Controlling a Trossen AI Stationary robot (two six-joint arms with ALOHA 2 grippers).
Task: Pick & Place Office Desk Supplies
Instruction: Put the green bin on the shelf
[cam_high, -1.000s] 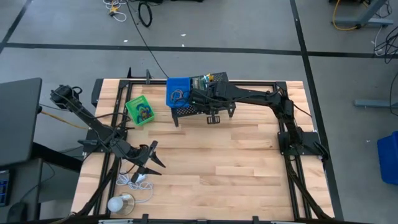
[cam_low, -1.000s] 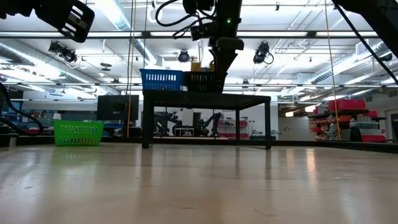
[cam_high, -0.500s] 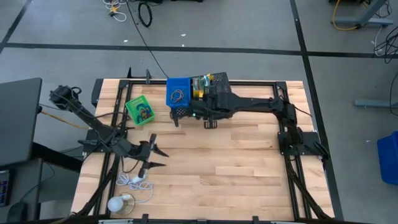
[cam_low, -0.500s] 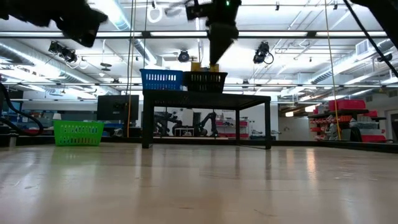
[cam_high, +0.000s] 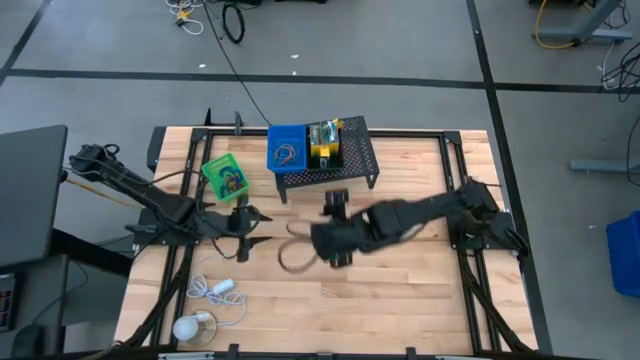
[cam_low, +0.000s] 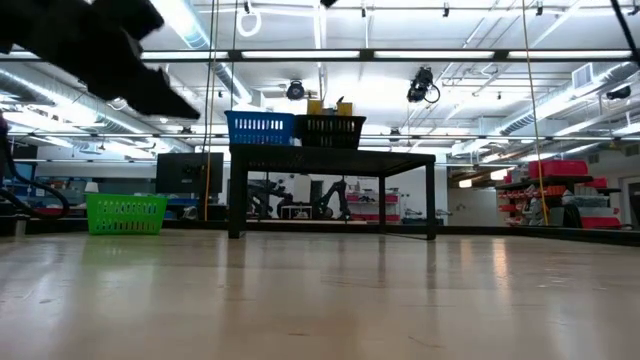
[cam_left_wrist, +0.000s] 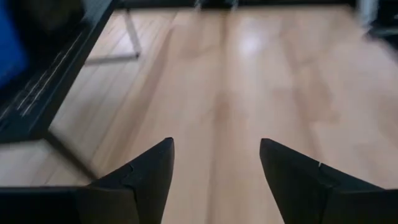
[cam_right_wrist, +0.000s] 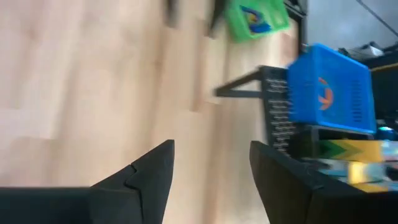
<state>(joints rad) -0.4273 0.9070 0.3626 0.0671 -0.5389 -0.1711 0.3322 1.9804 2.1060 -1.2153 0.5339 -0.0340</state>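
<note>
Wooden table (cam_high: 400, 290) (cam_high: 296, 245) below two empty grippers, left gripper (cam_high: 252, 230) and right gripper, both spread.

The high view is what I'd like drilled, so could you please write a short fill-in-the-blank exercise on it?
1. The blue tray stands on the black ____.
2. The green tray sits on the wooden table, nearest the ____ gripper.
3. The yellow block lies in the ____ tray.

Answers: rack; left; black
</note>
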